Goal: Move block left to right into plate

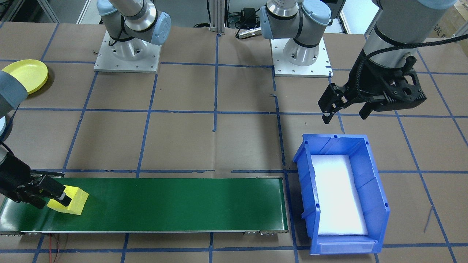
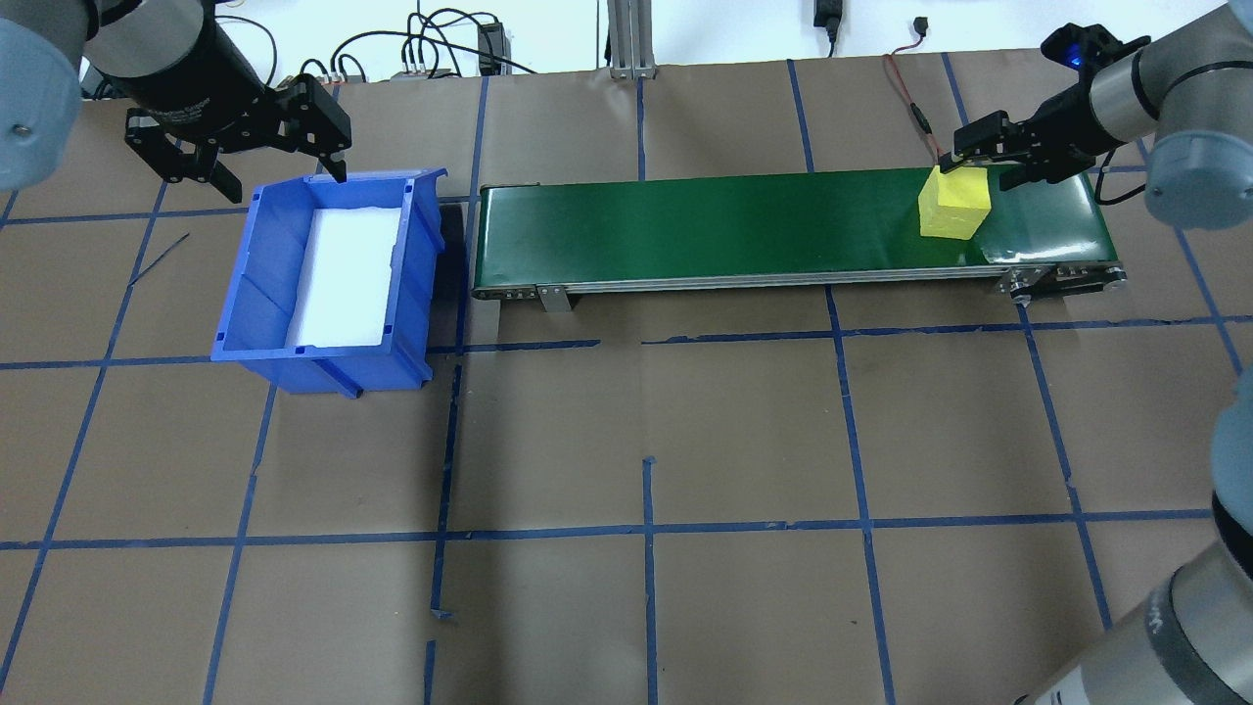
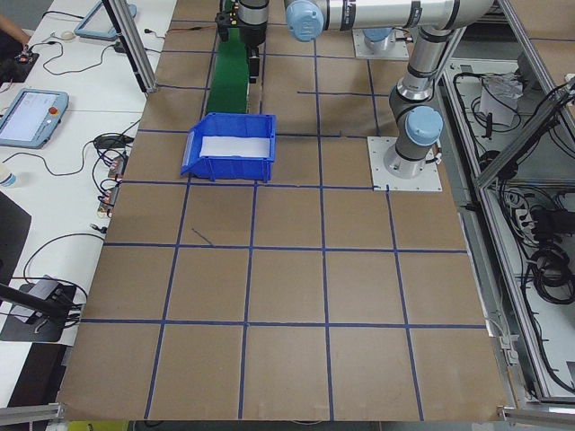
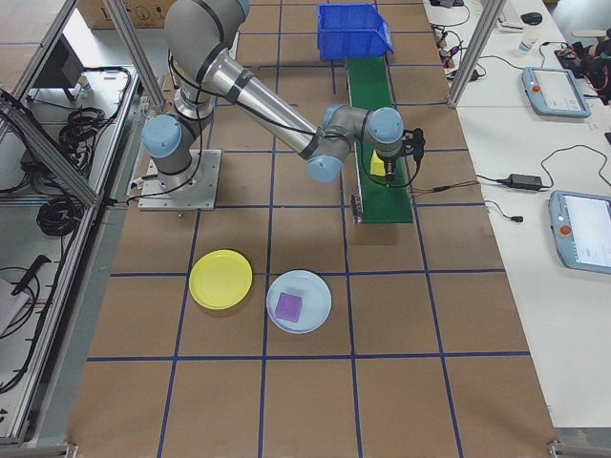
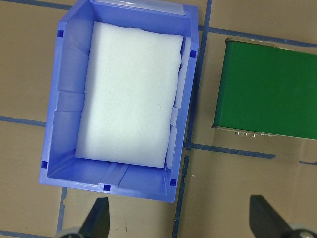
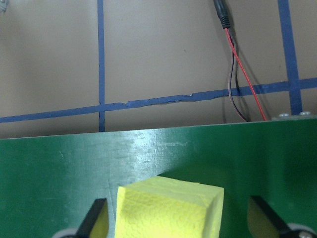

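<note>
Block's reached our end of the belt

Our right gripper (image 2: 969, 162) straddles the yellow block (image 2: 952, 204), fingers wide, not clamped, ready to grab for the plate (image 4: 221, 279); left gripper (image 2: 240, 162) hangs open beside the bin (image 2: 328, 269).

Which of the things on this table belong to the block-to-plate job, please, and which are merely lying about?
Job:
- yellow foam block on the green conveyor belt
- right end effector, open, straddling the block
- round yellow plate, possibly the target

Lying about:
- blue plastic bin with white foam liner
- pale blue plate holding a purple square
- left end effector, open, empty
</note>
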Tool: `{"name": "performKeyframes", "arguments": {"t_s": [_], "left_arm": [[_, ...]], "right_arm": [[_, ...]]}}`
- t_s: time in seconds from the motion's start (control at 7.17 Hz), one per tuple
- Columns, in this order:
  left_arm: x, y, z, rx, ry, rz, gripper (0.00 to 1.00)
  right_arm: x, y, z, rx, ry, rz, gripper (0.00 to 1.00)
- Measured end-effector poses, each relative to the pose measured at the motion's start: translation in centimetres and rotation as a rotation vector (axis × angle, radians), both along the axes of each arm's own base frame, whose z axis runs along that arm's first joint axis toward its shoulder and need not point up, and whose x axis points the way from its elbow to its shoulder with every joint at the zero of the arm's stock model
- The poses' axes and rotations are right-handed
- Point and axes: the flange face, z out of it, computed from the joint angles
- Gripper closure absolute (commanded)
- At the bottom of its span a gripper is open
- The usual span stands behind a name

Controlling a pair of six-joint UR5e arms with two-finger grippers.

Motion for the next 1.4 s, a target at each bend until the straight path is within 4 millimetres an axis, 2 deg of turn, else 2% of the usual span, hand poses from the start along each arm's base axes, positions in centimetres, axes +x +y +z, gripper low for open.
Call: {"name": "performKeyframes", "arguments": {"t_s": [0.14,0.28,0.42,0.56,0.84,0.98,1.12,1.26,1.4], "left_arm": [[0.1,0.1,0.2,-0.005,-0.006,-0.002,0.0],[0.3,0.4,0.5,-0.008,-0.015,-0.005,0.0],[0.4,0.7,0.8,-0.01,-0.025,-0.007,0.0],[0.4,1.0,1.0,-0.01,-0.033,-0.008,0.0],[0.4,1.3,1.1,-0.009,-0.038,-0.009,0.0],[0.4,1.3,1.1,-0.008,-0.038,-0.009,0.0],[0.3,1.4,0.9,-0.006,-0.037,-0.009,0.0],[0.3,1.4,0.6,-0.002,-0.036,-0.008,0.0],[0.3,1.5,0.3,0.002,-0.035,-0.009,0.0]], "right_arm": [[0.1,0.0,-0.7,0.01,-0.007,0.001,0.02],[0.1,-0.2,-1.5,0.013,-0.017,0.003,0.07],[0.2,-0.4,-2.0,0.007,-0.028,0.007,0.57],[0.1,-0.5,-2.2,-0.001,-0.023,0.014,0.71],[-1.0,-0.3,-1.8,0.007,0.098,0.016,0.73],[-2.3,0.2,-0.7,0.013,0.194,0.032,0.73],[-5.5,1.9,1.1,0.042,0.294,0.045,0.74],[-10.1,5.0,3.1,0.111,0.363,0.048,0.74],[-14.4,8.9,5.3,0.167,0.384,0.066,0.74]]}}
